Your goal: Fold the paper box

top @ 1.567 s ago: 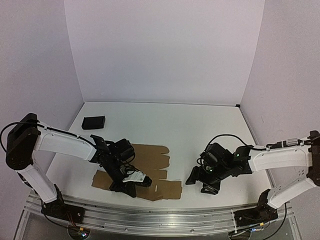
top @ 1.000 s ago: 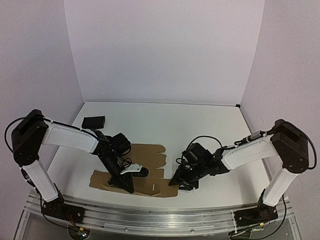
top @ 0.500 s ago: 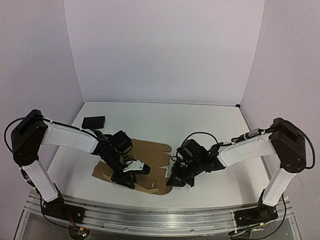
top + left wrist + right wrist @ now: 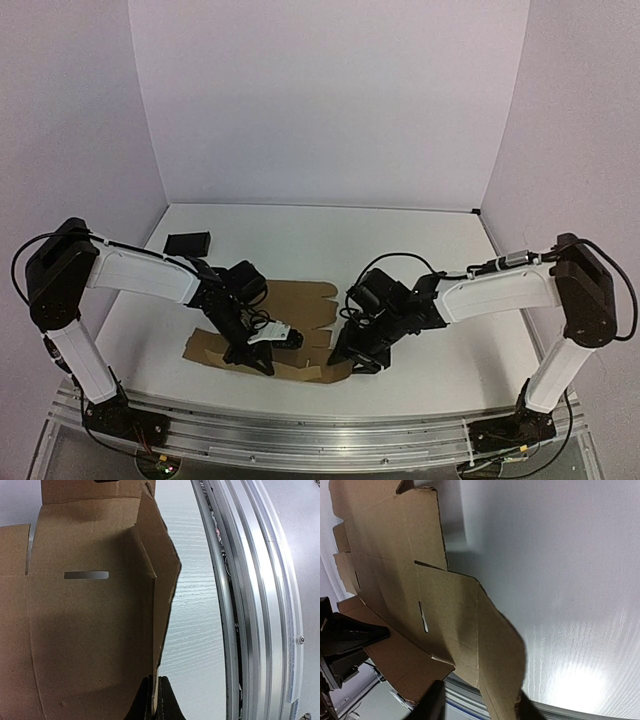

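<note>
Wide white table [image 4: 400,250] under it all, and the flat brown die-cut cardboard paper box [image 4: 300,305] lies at its near middle, between the two arms, close to the ribbed aluminium rail [image 4: 250,605], with its near flaps tilted up off the surface! Left gripper [image 4: 154,702]: jaws pressed together, pinching the thin edge of a raised side flap. Right gripper [image 4: 477,705]: jaws spread, a tilted flap between them. Small black rectangular block [image 4: 187,244] sits well apart, far left
</note>
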Controlling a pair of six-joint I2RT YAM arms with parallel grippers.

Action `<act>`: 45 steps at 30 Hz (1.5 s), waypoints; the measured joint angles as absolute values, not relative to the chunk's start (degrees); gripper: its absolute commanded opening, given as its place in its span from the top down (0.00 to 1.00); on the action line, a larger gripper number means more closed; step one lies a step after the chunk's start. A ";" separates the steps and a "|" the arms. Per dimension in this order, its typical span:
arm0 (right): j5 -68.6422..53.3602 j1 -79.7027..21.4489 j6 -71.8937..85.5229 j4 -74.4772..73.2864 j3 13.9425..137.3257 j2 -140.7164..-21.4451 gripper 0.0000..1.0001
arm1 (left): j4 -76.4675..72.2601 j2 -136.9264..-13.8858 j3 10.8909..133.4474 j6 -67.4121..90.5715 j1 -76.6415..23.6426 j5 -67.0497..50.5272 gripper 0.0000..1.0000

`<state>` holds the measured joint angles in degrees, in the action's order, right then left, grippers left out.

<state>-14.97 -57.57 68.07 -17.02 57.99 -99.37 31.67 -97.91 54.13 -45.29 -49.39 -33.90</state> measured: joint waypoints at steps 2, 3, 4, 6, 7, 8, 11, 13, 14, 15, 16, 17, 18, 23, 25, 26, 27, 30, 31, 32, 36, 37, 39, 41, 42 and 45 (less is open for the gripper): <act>-14.90 -57.39 66.88 -18.15 58.00 -98.21 0.40 | 32.16 -97.91 54.11 -46.79 -49.39 -34.25 1.00; -14.68 -57.11 65.99 -18.69 57.95 -97.19 0.39 | 32.62 -97.91 54.02 -47.76 -49.43 -34.32 1.00; -14.22 -56.69 65.03 -19.04 57.86 -95.98 0.38 | 33.12 -97.91 53.92 -48.87 -49.52 -34.33 1.00; -12.51 -55.70 62.71 -19.38 57.71 -93.34 0.39 | 34.04 -97.91 53.73 -50.98 -49.71 -34.28 1.00; -11.54 -55.26 61.12 -19.32 57.71 -92.38 0.41 | 34.32 -97.91 53.64 -51.74 -49.81 -34.28 1.00; -10.80 -54.94 59.79 -19.32 57.84 -92.18 0.43 | 34.50 -97.91 53.59 -52.39 -49.92 -34.26 1.00; -8.86 -54.54 55.22 -19.76 59.42 -94.51 0.46 | 34.61 -97.91 53.56 -53.90 -50.30 -34.24 1.00; -7.87 -54.57 52.47 -19.78 61.25 -97.95 0.46 | 34.61 -97.91 53.56 -54.45 -50.51 -34.23 1.00; -7.44 -54.57 51.46 -19.73 61.98 -99.54 0.46 | 34.57 -97.91 53.56 -54.60 -50.59 -34.22 1.00; -7.16 -54.57 50.59 -19.76 62.94 -101.39 0.46 | 34.58 -97.91 53.56 -54.71 -50.59 -34.20 1.00; -6.93 -54.57 49.98 -19.72 63.52 -102.84 0.47 | 34.58 -97.91 53.53 -54.89 -50.59 -34.15 1.00; -6.60 -54.57 49.48 -19.66 63.97 -104.13 0.48 | 34.56 -97.91 53.52 -55.10 -50.59 -34.09 1.00; -6.27 -54.57 49.04 -19.59 64.30 -105.33 0.49 | 34.54 -97.91 53.52 -55.28 -50.59 -34.03 1.00; -5.72 -54.57 49.18 -17.63 64.38 -107.66 0.56 | 34.48 -97.91 52.96 -55.57 -50.59 -33.84 1.00; -5.88 -54.58 49.64 -15.70 64.38 -108.17 0.57 | 34.44 -97.91 52.86 -55.59 -50.60 -33.83 1.00; -5.99 -54.61 49.80 -14.63 64.37 -108.45 0.58 | 34.44 -97.92 52.84 -55.61 -50.62 -33.82 1.00; -6.10 -54.66 49.92 -13.61 64.34 -108.73 0.58 | 34.44 -97.93 52.84 -55.64 -50.63 -33.82 1.00; -6.86 -54.68 50.26 -10.09 63.95 -109.57 0.61 | 34.44 -97.93 52.84 -55.76 -50.63 -33.82 1.00; -7.19 -54.68 50.36 -9.21 63.88 -109.87 0.65 | 34.44 -97.94 52.84 -55.79 -50.63 -33.81 1.00; -7.55 -54.68 50.47 -8.50 63.86 -110.19 0.69 | 34.43 -97.96 52.84 -55.84 -50.64 -33.80 1.00; -9.07 -54.70 50.53 -6.49 63.86 -111.44 0.84 | 34.44 -98.13 52.84 -56.35 -50.70 -33.40 1.00; -9.58 -54.68 50.31 -6.15 63.83 -111.63 0.89 | 34.44 -98.23 52.84 -56.61 -50.70 -33.26 1.00; -10.56 -54.68 50.32 -5.19 63.72 -111.66 0.96 | 34.45 -98.38 52.84 -56.90 -50.70 -32.98 1.00; -11.00 -54.84 49.55 -3.78 63.60 -111.66 1.00 | 34.44 -98.43 52.82 -57.05 -50.68 -32.69 1.00; -10.83 -55.00 48.94 -3.21 63.44 -111.62 1.00 | 34.45 -98.43 52.82 -57.06 -50.66 -32.57 1.00; -9.25 -55.84 46.62 -2.17 62.56 -111.08 1.00 | 34.60 -98.45 52.80 -57.12 -50.38 -32.41 1.00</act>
